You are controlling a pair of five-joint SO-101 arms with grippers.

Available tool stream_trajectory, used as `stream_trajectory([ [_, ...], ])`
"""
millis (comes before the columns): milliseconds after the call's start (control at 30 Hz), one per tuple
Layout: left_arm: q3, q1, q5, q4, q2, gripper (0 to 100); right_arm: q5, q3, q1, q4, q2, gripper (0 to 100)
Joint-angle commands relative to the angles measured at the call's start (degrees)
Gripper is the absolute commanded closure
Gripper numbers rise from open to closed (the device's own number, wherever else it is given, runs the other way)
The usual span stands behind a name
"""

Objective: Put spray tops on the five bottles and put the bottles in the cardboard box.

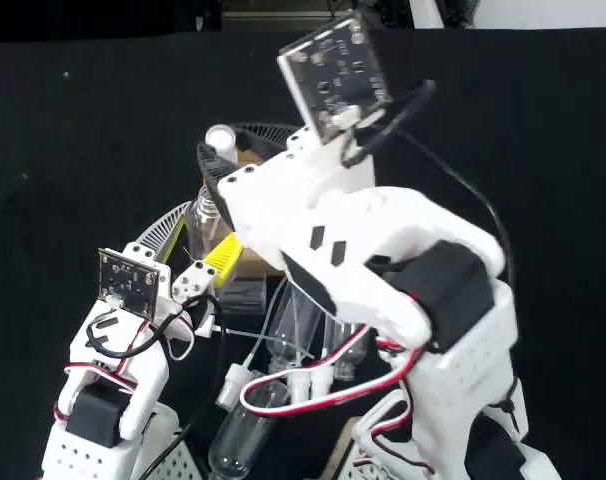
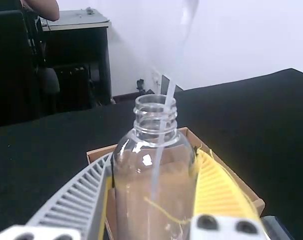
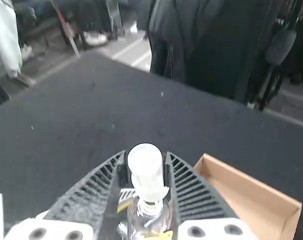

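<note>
Left wrist view: left tool (image 2: 155, 159) tight around clear bottle (image 2: 152, 200); right wrist view: right tool (image 3: 144, 156) tight on white spray top (image 3: 145, 172).

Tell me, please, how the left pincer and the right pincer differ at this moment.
The left pincer has one grey and one yellow finger; the right pincer has two black ones. The left pincer clasps the clear bottle around its body; the right pincer clasps the white spray top, whose tube runs into the bottle's neck. Both are shut on a part.

Open table (image 1: 83, 120) on the far side; cardboard box (image 3: 246, 194) just beside the bottle (image 2: 151, 170).
</note>
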Motion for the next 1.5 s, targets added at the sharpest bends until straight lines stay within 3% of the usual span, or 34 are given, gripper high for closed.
stream_trajectory([
  [0, -0.75, 0.22, 0.53, -1.32, -0.62, 89, 0.26, 1.63, -1.93, -0.26, 0.13, 92.8],
  [767, -0.75, -0.04, 0.53, -1.14, -0.62, 89, 4.57, 7.87, -4.22, -3.87, 0.13, 92.3],
  [1033, -0.66, -0.04, 0.53, -1.14, -0.62, 89, 4.75, 10.59, -4.22, -4.31, 0.13, 85.4],
  [1367, -0.66, -0.04, 0.53, -1.14, -0.62, 89, 5.01, 4.35, -4.22, -2.37, -5.67, 85.3],
  [1467, -0.66, -0.04, 0.53, -1.14, -0.62, 89, 8.7, 3.38, -4.22, -2.2, -9.54, 85.4],
])
